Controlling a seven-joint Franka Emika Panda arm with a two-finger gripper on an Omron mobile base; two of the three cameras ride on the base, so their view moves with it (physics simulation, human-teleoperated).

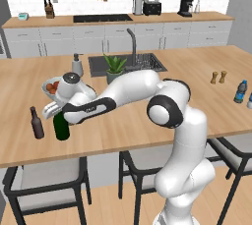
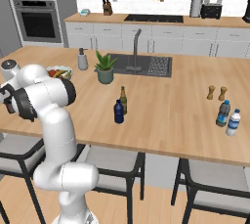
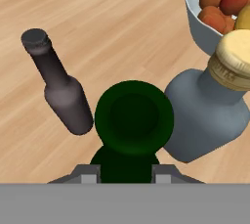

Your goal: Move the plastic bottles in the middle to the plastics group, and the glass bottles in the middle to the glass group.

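At the counter's left end, my gripper (image 1: 55, 112) is shut on the neck of the tall dark green wine bottle (image 1: 61, 128), which stands upright with its base down at the counter. From the hand view I look straight down on the wine bottle (image 3: 134, 115), with my fingers (image 3: 88, 174) on either side of it. The small dark brown bottle (image 3: 61, 88) stands close on one side and the grey-blue flask (image 3: 205, 115) with a tan stopper on the other. Mid-counter stand the navy bottle (image 2: 118, 112) and the amber beer bottle (image 2: 124, 100). The light blue water bottle (image 2: 223, 113) and a pale bottle (image 2: 233, 123) stand far right.
A white fruit bowl (image 3: 197, 27) sits just behind the flask. A potted plant (image 2: 105, 69), a soap dispenser (image 2: 82, 60) and the sink (image 2: 141, 65) lie farther back. Two wooden shakers (image 2: 217, 92) stand near the plastics. Stools (image 1: 44, 177) line the counter's front edge.
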